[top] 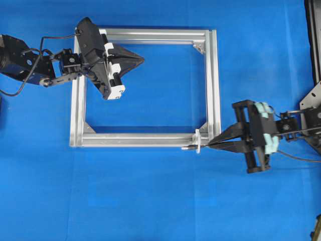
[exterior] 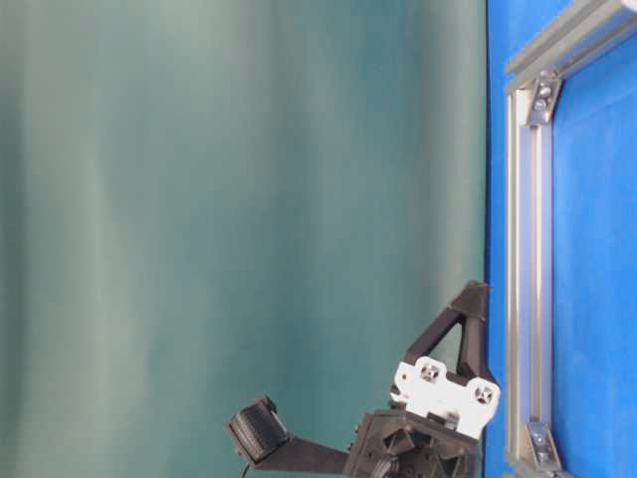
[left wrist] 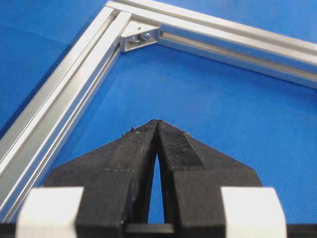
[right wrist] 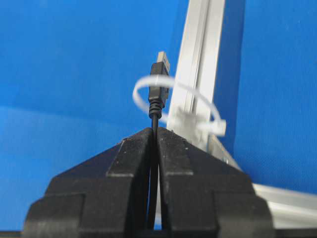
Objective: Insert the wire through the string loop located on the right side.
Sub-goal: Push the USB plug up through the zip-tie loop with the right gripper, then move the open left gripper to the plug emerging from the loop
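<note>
Looks mostly threaded: the right gripper (right wrist: pixel 154 133) has its jaws clamped on the wire (right wrist: pixel 155 111), and the plug pokes through the loop (right wrist: pixel 176 96) at the frame (top: pixel 150 139), lower right of the overhead view. Pulling through remains. Left gripper (left wrist: pixel 157 126) sits closed, empty, upper left.

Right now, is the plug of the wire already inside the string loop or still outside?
Inside. In the right wrist view the wire passes through the string loop, its plug tip past the white band, held by the shut right hand.
</note>
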`<state>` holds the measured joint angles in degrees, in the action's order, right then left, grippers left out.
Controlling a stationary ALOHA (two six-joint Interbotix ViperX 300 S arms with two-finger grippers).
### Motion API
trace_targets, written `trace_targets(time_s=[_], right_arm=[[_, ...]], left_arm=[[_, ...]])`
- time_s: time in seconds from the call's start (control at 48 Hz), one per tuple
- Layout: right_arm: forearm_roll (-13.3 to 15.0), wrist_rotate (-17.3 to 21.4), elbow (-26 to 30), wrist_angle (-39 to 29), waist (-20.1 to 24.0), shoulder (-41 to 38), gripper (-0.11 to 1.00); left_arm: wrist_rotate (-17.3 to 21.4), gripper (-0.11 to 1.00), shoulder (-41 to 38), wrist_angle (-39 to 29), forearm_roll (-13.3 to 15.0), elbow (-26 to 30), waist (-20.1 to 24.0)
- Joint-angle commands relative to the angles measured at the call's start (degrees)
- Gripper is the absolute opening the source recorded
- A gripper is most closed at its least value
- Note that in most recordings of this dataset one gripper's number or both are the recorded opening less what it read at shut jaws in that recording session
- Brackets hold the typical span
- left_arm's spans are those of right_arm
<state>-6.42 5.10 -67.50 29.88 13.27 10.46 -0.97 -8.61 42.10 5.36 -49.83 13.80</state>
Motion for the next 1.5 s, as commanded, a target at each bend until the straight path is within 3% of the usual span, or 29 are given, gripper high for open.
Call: trace_targets(time_s=[0.0, 0.5, 0.646, 1.043, 1.293, 1.48], right_arm=[[-0.09, 0.0, 2.29, 0.62, -0.44, -0.79, -0.03], [-0.09, 0.0, 3.87, 0.62, -0.53, -2.29, -0.03], [-0.09, 0.0, 3.87, 0.62, -0.53, -2.29, -0.03], [-0.09, 0.0, 3.87, 0.62, -0.62, -2.29, -0.03], [-0.09, 0.0, 3.87, 0.62, -0.7, -2.29, -0.03], [-0.09, 0.0, 3.87, 0.62, -0.7, -2.29, -0.03]], left_arm=[[0.0, 0.0, 1.93, 0.26, -0.18, 0.18, -0.18], [0.0, 0.0, 2.11, 0.26, -0.18, -0.44, -1.41], [-0.09, 0.0, 2.11, 0.26, -0.18, -0.53, -5.54], [-0.18, 0.0, 2.11, 0.26, -0.18, -1.14, -22.41], [-0.09, 0.0, 1.76, 0.18, -0.18, 0.0, -23.99], [0.09, 0.0, -0.35, -3.96, -0.18, 5.71, -23.91]])
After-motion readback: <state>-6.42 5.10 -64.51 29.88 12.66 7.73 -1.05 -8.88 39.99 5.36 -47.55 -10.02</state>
